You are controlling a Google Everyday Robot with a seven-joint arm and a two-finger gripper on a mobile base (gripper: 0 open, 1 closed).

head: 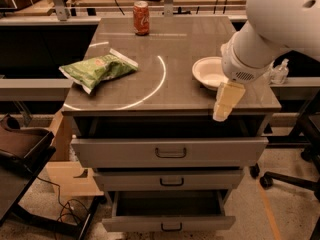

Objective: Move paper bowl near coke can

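The paper bowl (206, 73) is off-white and sits upright on the right side of the grey cabinet top (190, 39); my arm covers its right rim. The coke can (141, 18) stands upright at the back edge of the top, left of centre and far from the bowl. My gripper (223, 105) hangs from the white arm at the front right. It points down over the front edge of the top, just in front of and to the right of the bowl, and holds nothing that I can see.
A green crinkled chip bag (98, 69) lies on the left of the top. A white arc is marked across the middle of the top. The bottom drawer (167, 219) is pulled out. A clear bottle (280, 72) stands to the right, and a chair base (292, 176) is on the floor.
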